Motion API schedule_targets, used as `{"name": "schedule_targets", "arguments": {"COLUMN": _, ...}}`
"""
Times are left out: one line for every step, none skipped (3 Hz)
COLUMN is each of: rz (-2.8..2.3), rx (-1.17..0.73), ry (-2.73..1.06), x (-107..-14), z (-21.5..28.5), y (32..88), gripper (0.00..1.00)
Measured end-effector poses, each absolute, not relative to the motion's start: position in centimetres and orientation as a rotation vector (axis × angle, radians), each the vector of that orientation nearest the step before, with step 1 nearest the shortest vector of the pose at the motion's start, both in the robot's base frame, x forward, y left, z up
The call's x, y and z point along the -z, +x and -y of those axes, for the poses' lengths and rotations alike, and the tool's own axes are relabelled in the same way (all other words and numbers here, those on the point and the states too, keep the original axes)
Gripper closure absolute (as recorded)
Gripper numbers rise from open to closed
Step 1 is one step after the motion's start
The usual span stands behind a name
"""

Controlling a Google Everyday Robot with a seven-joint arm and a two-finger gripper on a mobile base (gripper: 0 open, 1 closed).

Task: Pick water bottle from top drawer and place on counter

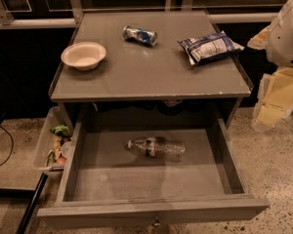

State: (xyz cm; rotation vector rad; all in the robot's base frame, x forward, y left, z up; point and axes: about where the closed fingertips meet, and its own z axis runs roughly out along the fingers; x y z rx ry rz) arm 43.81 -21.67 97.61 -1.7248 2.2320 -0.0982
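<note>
The water bottle (155,147) is a small clear crinkled bottle with a white cap and a dark label band. It lies on its side in the middle of the open top drawer (151,211), cap pointing left. The drawer is pulled fully out below the grey counter (151,77). My gripper (277,100), pale yellow under a white arm housing (288,30), hangs at the right edge of the camera view. It is beside the counter's right front corner, above and to the right of the drawer and well apart from the bottle. It holds nothing that I can see.
On the counter are a white bowl (84,55) at the left, a crushed blue-silver can (139,35) at the back and a blue-white snack bag (208,46) at the right. A clear plastic bin of scraps (52,147) stands on the floor left of the drawer.
</note>
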Motion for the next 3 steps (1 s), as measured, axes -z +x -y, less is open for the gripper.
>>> {"name": "schedule_targets", "arguments": {"rz": -2.232, "rx": 0.098, "ry": -1.725, "x": -97.6, "z": 21.7, "y": 43.8, "gripper": 0.00}}
{"name": "schedule_targets", "arguments": {"rz": -2.247, "rx": 0.101, "ry": -1.716, "x": -96.4, "z": 21.5, "y": 43.7, "gripper": 0.00}}
{"name": "schedule_targets", "arguments": {"rz": -2.235, "rx": 0.029, "ry": -1.706, "x": -93.2, "z": 21.2, "y": 43.7, "gripper": 0.00}}
